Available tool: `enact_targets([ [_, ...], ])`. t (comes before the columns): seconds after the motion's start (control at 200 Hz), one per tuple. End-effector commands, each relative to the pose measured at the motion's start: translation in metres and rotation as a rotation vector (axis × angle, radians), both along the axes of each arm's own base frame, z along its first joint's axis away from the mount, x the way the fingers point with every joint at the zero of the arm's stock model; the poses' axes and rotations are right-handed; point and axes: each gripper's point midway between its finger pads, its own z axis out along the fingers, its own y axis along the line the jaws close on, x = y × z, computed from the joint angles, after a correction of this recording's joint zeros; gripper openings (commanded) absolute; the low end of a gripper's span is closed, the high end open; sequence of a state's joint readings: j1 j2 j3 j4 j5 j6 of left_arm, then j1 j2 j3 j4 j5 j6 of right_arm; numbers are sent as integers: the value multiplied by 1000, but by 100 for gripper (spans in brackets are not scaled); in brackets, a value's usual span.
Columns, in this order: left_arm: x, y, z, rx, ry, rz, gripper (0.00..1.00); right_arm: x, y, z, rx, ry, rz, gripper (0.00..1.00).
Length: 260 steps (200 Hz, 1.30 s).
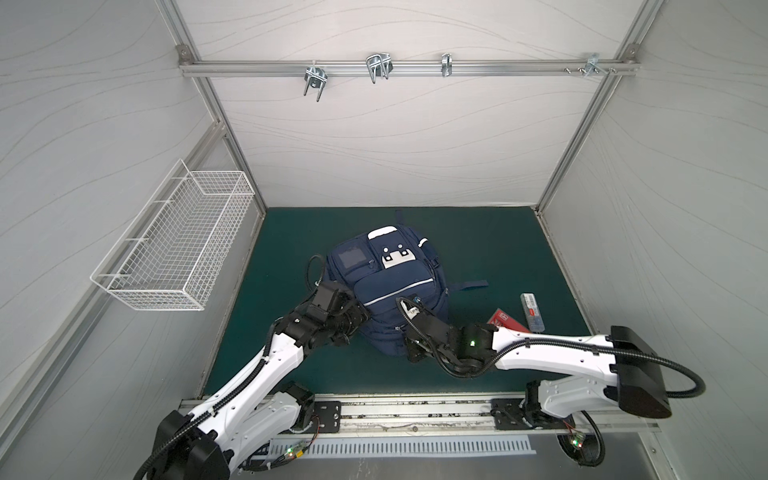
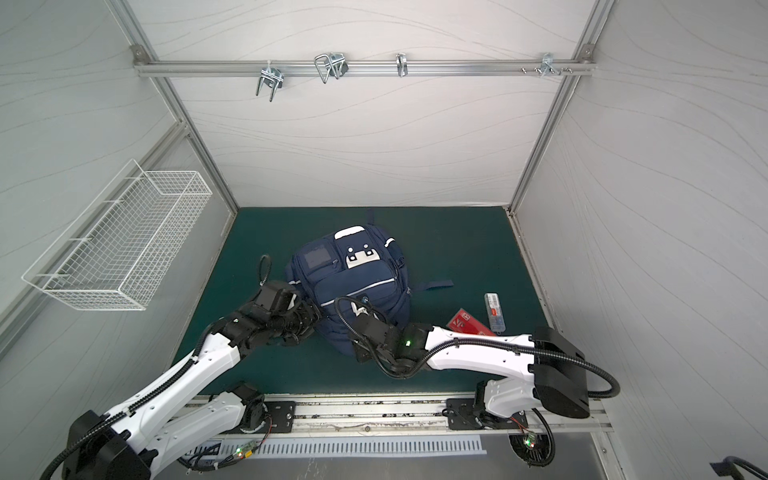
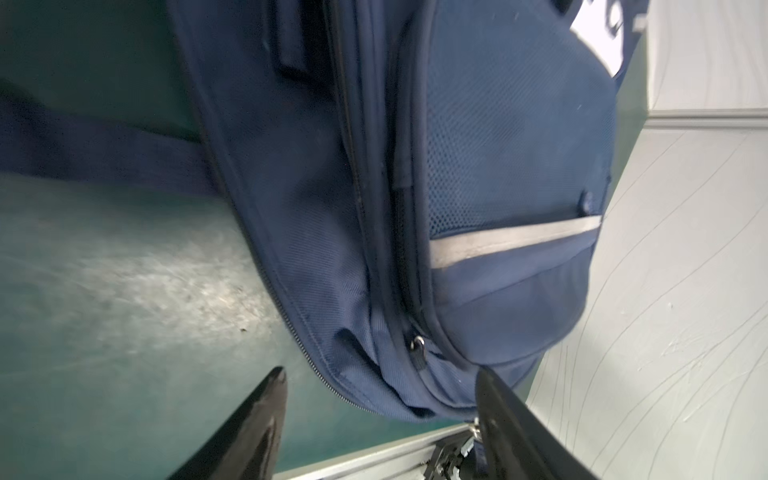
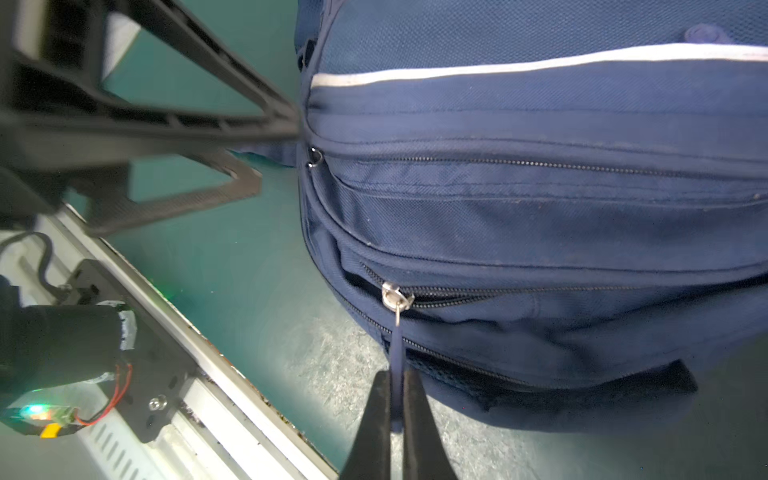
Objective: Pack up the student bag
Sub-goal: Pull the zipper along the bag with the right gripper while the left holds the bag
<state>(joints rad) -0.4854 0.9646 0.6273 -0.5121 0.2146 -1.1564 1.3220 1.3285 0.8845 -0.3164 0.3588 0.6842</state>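
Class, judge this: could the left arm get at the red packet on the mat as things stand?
Probably not: the student bag and the right arm lie between the left gripper and the red packet.

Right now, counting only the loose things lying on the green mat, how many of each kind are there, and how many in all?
student bag: 1
red flat pack: 1
clear slim case: 1
Total: 3
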Motion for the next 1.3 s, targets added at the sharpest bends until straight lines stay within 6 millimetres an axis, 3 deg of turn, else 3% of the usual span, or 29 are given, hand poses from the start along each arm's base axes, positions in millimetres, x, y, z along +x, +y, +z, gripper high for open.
enact_targets([
  [0.0,23,-23,10,-86,-30,48,66,-7,-8,9,22,12,-4,0],
  [0.16,32,-54,24,-100,-70,-18,58,-9,-9,12,34,11,-11,0],
  [0.26,29,-66,22,-98,-56,-44,51,-9,-9,14,35,9,-12,0],
  [0.36,25,-75,19,-112,-53,-61,32,-9,-7,16,37,4,-14,0],
  [0.54,23,-73,15,-100,-53,-68,0,-8,-13,16,18,-5,-32,0],
  [0.625,22,-70,19,-86,-71,-79,0,-5,-22,13,-2,-21,-58,0],
  [0.755,20,-60,33,-37,-118,-97,0,13,-53,8,-72,-55,-140,0],
  [0.895,17,-40,42,9,-163,-78,0,41,-92,3,-68,-40,-244,0],
  [1.05,12,-24,36,-4,-139,-53,0,77,-133,-3,-67,-27,-369,0],
  [1.19,13,-7,33,-10,-125,-15,0,104,-157,-6,-82,-20,-454,0],
  [1.295,21,13,32,-10,-119,36,0,109,-161,-3,-71,-21,-466,0],
])
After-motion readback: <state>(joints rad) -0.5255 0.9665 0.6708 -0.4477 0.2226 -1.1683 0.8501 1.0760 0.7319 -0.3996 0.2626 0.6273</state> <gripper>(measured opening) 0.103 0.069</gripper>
